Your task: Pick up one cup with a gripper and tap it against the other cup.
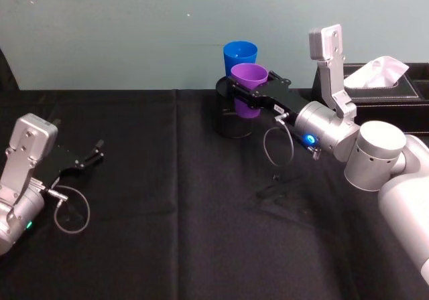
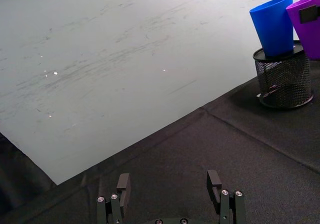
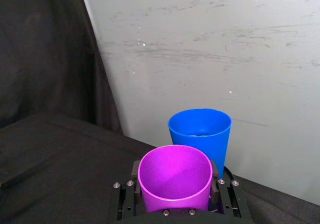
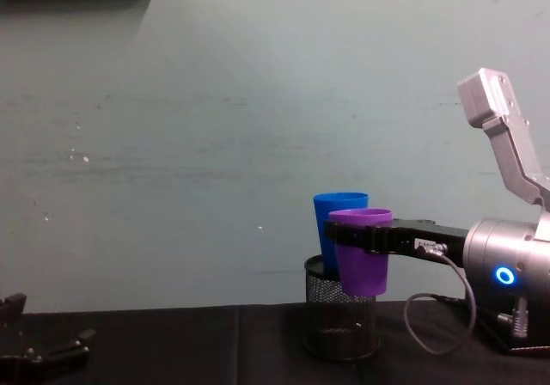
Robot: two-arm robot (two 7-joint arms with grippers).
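Right gripper (image 1: 247, 92) is clenching my lifted purple tapered plastic cup (image 1: 250, 77); tapping the taller blue plastic cup (image 1: 239, 53) just beyond is looking finished; left gripper (image 1: 94, 154) is idling, splayed

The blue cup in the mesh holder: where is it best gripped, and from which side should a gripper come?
Grip the blue cup by its upper wall below the rim; its lower part sits in the mesh holder. Come level from the robot's left, since the purple cup in the right gripper blocks the near side. It widens upward, so it should not slip down.
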